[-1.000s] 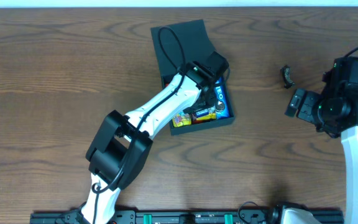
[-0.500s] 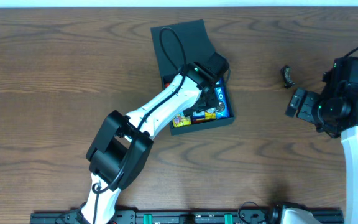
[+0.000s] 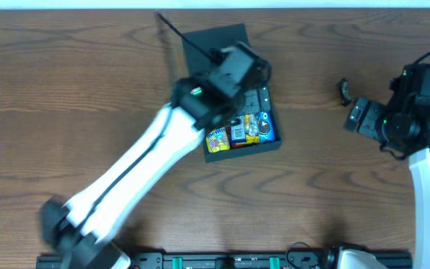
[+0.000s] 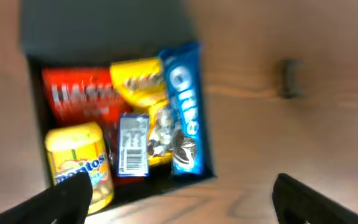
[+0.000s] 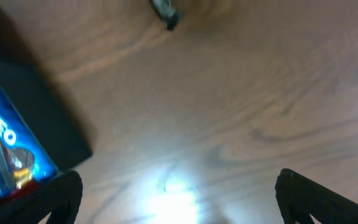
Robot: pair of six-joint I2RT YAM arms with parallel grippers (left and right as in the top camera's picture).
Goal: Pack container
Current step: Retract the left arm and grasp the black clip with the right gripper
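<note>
The container [image 3: 243,148] is a dark square box lying open, its flap lid [image 3: 215,41] folded back. Inside lie a yellow Mentos tub [image 4: 78,158], a red packet [image 4: 79,99], a yellow packet [image 4: 138,78], a small barcoded packet [image 4: 133,143] and a blue Oreo pack [image 4: 185,112]. My left gripper [image 3: 243,69] hovers over the box, blurred by motion; in its wrist view the left gripper [image 4: 182,205] is open with nothing between the fingers. My right gripper [image 3: 360,116] stands open over bare wood to the box's right, and its view catches the container's corner [image 5: 36,124].
A small dark curved object [image 3: 344,91] lies on the wood between the box and the right arm, also seen as a small dark object [image 5: 165,12] in the right wrist view. The table's far edge runs along the top of the overhead view.
My left gripper has opened and lifted out of the box, the arm swinging back and blurring. More of the snacks now show. The right gripper has shifted slightly.
</note>
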